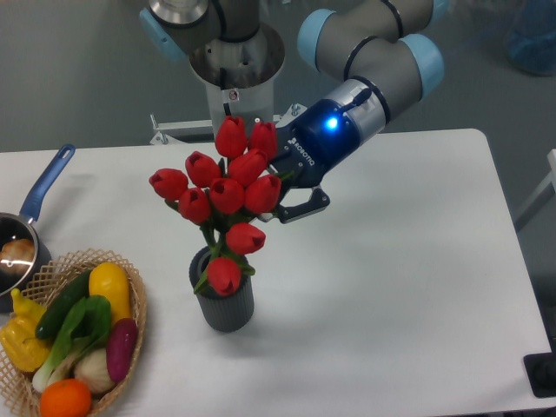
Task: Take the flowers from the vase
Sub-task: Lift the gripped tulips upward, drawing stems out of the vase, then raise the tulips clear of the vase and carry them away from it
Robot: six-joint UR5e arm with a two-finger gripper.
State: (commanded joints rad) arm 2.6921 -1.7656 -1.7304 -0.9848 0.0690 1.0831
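Flowers (228, 193): red buds, green stems. Vase (226, 302) below gripper (291, 200): dark grey, ribbed. Gripper: dark blue-black body, glowing blue light, white lettering, probably a logo. Table (391, 287): white. Saucepan (22, 234) far left of gripper: blue handle. Basket (135, 308): tan wicker.

We see open table (391, 287) right of the vase (226, 300) — room to pass. On the left the basket (130, 295) stands near, the saucepan (30, 217) beyond — they narrow that side.
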